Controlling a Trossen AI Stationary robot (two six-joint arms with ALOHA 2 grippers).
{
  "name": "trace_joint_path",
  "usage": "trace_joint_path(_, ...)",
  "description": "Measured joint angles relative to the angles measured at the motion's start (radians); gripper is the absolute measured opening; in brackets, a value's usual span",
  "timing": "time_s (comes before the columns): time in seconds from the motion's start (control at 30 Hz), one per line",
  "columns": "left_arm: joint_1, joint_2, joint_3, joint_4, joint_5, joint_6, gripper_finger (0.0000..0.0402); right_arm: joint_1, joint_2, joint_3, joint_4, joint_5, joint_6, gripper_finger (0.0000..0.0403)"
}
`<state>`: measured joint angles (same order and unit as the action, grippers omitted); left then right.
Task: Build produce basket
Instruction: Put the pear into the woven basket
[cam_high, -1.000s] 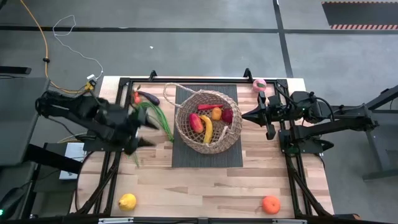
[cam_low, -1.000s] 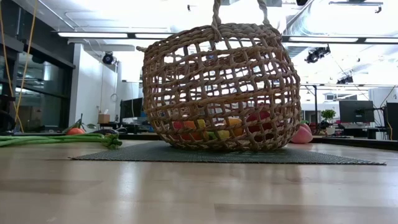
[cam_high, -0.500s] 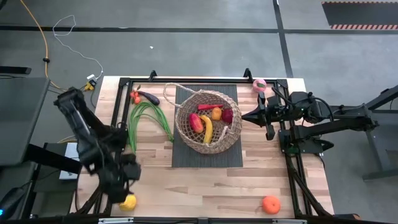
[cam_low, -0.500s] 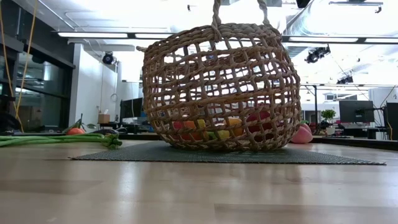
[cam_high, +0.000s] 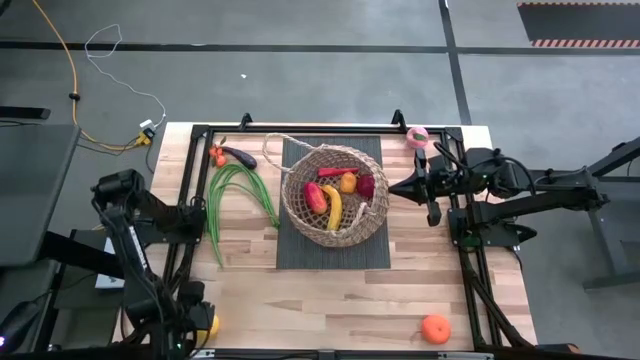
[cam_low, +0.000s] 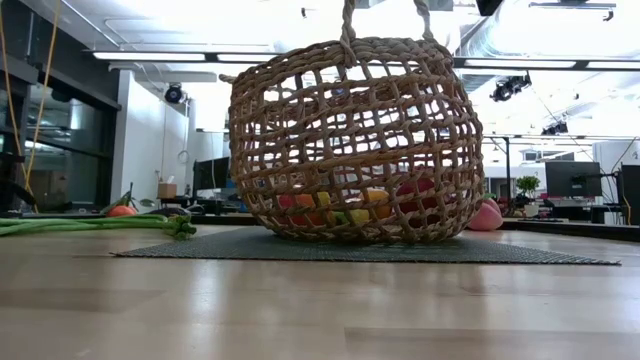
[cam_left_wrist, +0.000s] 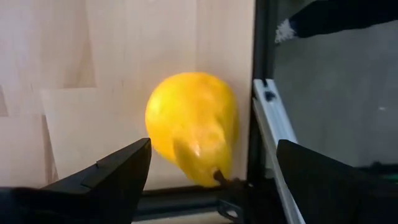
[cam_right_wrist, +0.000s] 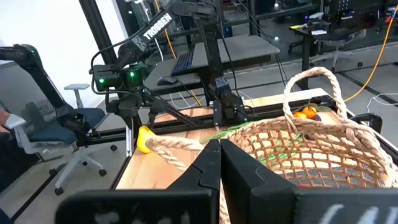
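Basket: where the high view's centre lies, we see the basket (cam_high: 335, 195) holding banana (cam_high: 333, 208), red and orange produce.
Writing: "TROSSEN" on an arm.
Left end effector (cam_left_wrist: 208, 171): apart, flanking pear (cam_left_wrist: 193, 126), lower left.
Right end effector (cam_high: 393, 187): together, beside basket.

Left gripper (cam_left_wrist: 211, 171) hangs low at the near left corner, fingers spread; right gripper (cam_high: 427, 187) waits, fingers closed

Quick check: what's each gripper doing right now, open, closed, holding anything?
Left gripper: jaws open on either side of the pear at the table's near left corner, not gripping it.
Right gripper: jaws closed, empty, beside the basket.
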<state>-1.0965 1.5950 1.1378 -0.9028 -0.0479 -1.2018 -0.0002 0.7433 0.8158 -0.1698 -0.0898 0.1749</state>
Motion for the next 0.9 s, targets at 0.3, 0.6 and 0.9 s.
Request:
trace_joint_path(0.3, -0.008, 0.075, 0.000, 0.002, -0.032, 0.009, 0.0337, 0.000, 0.000, 0.000, -0.015, 0.000, 0.000, 0.0000)
trace_joint_path(0.6, -0.010, 0.119, 0.000, 0.002, -0.041, 0.035, 0.0337, 0.000, 0.000, 0.000, -0.018, 0.000, 0.000, 0.0000)
trace_joint_path(0.9, -0.010, 0.162, 0.002, 0.005, -0.049, 0.060, 0.0337, 0.000, 0.000, 0.000, -0.022, 0.000, 0.000, 0.0000)
